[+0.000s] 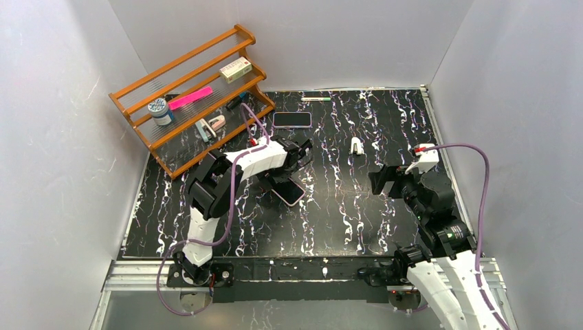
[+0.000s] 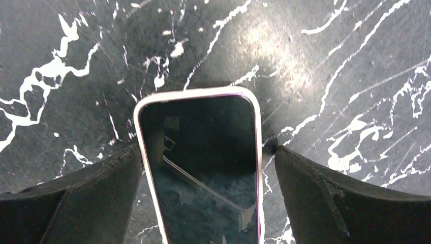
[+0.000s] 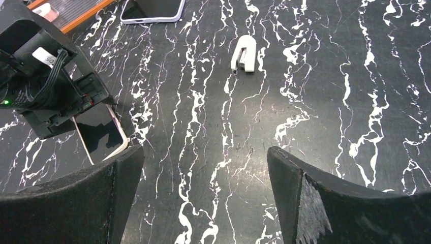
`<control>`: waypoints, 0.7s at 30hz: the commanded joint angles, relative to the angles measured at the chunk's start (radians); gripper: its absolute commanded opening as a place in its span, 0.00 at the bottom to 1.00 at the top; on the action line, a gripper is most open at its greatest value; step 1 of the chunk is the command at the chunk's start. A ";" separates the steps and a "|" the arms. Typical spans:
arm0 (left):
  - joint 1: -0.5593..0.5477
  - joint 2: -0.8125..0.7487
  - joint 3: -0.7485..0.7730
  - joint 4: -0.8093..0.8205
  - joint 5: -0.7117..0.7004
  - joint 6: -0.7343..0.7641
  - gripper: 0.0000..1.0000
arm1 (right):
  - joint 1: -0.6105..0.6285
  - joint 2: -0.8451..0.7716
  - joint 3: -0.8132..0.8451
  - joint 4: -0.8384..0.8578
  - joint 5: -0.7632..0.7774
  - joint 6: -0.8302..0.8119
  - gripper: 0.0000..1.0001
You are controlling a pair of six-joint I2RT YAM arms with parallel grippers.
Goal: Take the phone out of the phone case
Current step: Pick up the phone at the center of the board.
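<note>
Your left hand (image 2: 206, 155), spread apart, straddled the cased phone (image 2: 203, 173) at lower centre; your right hand (image 3: 203, 152) was likewise apart. You needed to centre the left hand on the case (image 2: 195, 93) before closing.

The worktop (image 1: 344, 220) is black, streaked with white marble veins. The phone (image 2: 203, 173) shows a glossy black screen inside a white phone case (image 2: 198, 93) edged faintly pink. At far left, the rack (image 1: 185, 65) is orange-brown wood, bearing a bright pink strip (image 1: 190, 98). The small clip (image 1: 355, 145) is white. Both arms (image 1: 265, 157) are white and black, with purple cables (image 1: 484, 185).
</note>
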 commanded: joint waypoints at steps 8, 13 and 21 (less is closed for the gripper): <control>-0.038 -0.020 -0.104 -0.029 0.035 -0.024 0.88 | 0.036 0.005 0.004 0.029 -0.103 -0.006 0.99; -0.038 -0.099 -0.172 0.059 0.045 0.047 0.73 | 0.035 0.030 0.007 0.024 -0.210 0.013 0.98; -0.038 -0.263 -0.327 0.240 0.096 0.133 0.45 | 0.036 0.133 -0.032 0.098 -0.424 0.088 0.95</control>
